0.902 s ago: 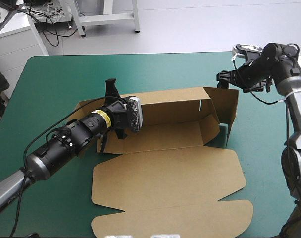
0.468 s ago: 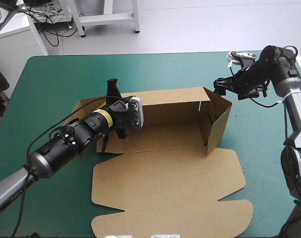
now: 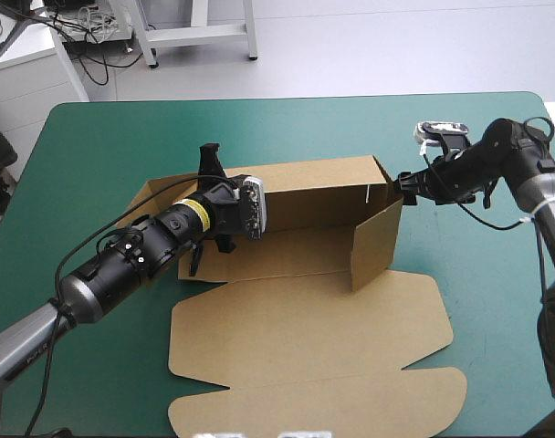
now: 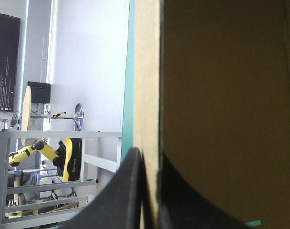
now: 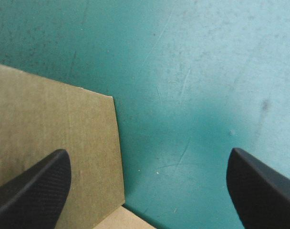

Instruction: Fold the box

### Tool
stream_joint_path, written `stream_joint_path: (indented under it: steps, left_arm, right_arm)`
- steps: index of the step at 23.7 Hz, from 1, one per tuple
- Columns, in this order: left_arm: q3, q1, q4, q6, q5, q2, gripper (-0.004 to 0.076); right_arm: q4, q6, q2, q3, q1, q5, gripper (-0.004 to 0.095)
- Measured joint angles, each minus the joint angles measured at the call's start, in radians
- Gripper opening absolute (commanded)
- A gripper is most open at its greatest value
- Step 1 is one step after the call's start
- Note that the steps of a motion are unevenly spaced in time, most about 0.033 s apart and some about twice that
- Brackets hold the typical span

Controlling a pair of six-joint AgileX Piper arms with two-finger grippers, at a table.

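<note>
1. Now the box [image 3: 296,251] is seen mid-table on the teal-green cover [image 3: 104,146], its long axis run left to right, the lid panel [image 3: 305,333] laid flat toward the near edge
2. The back wall [image 3: 319,187] is pinched by the left gripper [image 4: 147,157], fingers all but closed on the board near the box's left end
3. The right-end flap [image 3: 376,239] is stood upright; the right gripper [image 5: 149,162] is held spread wide just outside it, so an inward push is judged the right arm's job
4. Counted: one box, two grippers
</note>
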Motion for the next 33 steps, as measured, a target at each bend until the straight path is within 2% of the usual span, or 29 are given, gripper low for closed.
stream_joint_path:
  steps: [14, 28, 33]
  left_arm:
    - [-0.006, 0.006, 0.009, 0.001, -0.011, 0.020, 0.0015]
    - [-0.018, -0.017, 0.012, 0.045, 0.004, 0.059, 0.0015]
    - [-0.018, -0.041, 0.012, 0.049, -0.001, 0.059, 0.0015]
  right_arm:
    - [0.184, -0.368, -0.271, 0.360, 0.000, -0.283, 0.0809]
    - [0.347, -0.577, -0.292, 0.392, 0.005, -0.249, 0.0809]
    - [0.354, -0.615, -0.245, 0.392, 0.096, -0.291, 0.0764]
